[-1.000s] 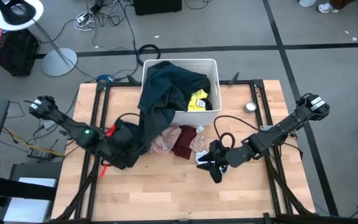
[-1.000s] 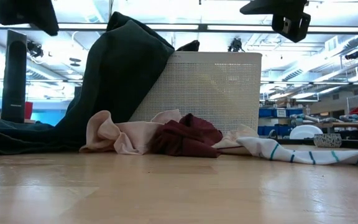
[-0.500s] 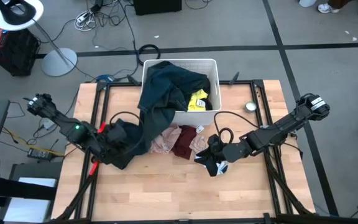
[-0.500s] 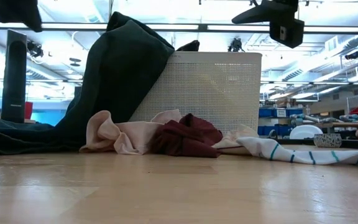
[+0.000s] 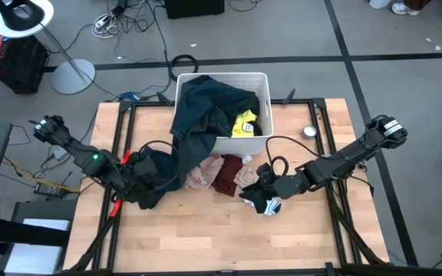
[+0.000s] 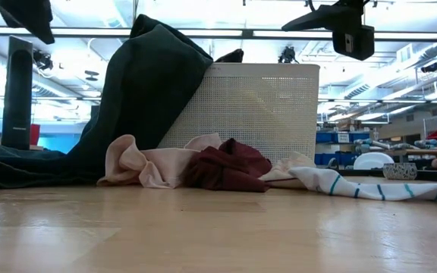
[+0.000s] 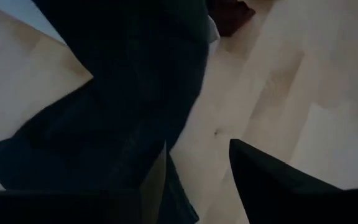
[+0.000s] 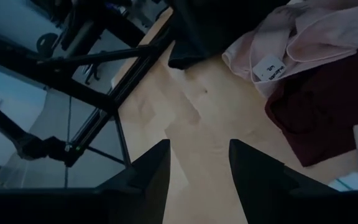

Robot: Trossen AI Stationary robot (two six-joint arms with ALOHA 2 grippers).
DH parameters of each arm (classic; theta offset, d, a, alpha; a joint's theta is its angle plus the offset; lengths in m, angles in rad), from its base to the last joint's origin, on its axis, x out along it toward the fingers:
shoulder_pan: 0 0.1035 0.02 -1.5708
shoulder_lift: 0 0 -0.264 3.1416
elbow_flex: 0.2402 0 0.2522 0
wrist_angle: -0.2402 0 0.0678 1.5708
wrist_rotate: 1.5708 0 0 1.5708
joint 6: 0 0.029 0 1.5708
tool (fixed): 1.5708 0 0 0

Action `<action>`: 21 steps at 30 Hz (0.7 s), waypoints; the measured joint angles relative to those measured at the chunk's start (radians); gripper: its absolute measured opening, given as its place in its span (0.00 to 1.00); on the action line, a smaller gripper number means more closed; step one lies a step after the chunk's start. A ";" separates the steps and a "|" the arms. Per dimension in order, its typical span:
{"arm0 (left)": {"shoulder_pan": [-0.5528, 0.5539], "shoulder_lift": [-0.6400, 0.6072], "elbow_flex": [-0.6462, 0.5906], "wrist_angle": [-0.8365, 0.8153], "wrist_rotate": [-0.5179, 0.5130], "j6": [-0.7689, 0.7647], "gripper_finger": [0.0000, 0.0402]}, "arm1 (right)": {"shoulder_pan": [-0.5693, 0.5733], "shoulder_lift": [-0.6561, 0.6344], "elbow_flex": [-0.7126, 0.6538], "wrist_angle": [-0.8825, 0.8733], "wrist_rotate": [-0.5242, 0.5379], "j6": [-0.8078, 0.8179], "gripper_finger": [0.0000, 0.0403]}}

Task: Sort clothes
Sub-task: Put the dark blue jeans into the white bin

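While the dark green garment (image 5: 198, 123) is draping from the white bin (image 5: 261, 80) onto the counter (image 5: 206, 238), the left end effector (image 5: 146, 184) is hovering above its near-left end — fingers spread. In the right wrist view, the right end effector (image 8: 197, 168) is spreading over bare wood near the pink piece (image 8: 303, 37) and maroon piece (image 8: 328, 106).

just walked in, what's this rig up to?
Sorting clothes. A big dark green garment spills from the white bin onto the table. The left claw is over its lower end, open. The right claw hangs open above the striped piece, beside the maroon and pink pieces.
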 joint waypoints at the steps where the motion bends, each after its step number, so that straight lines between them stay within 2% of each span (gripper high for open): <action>1: 0.000 0.005 0.000 -0.001 -0.014 -0.012 0.45 | 0.000 0.000 0.000 0.000 0.007 0.004 0.41; 5: 0.004 0.014 -0.001 -0.030 -0.044 -0.001 0.45 | -0.002 0.000 0.000 0.006 0.033 0.005 0.41; 8: 0.023 0.003 -0.048 -0.034 -0.036 -0.024 0.45 | -0.003 0.000 0.000 0.013 0.046 0.004 0.41; 12: 0.028 -0.046 -0.184 0.007 0.041 -0.115 0.45 | -0.004 0.000 0.000 0.023 0.049 -0.002 0.41; 17: 0.028 -0.127 -0.380 0.175 0.165 -0.240 0.45 | -0.004 0.000 0.000 0.023 0.051 -0.005 0.41; 21: 0.028 -0.149 -0.465 0.204 0.201 -0.286 0.45 | -0.003 0.000 0.000 0.023 0.050 -0.007 0.41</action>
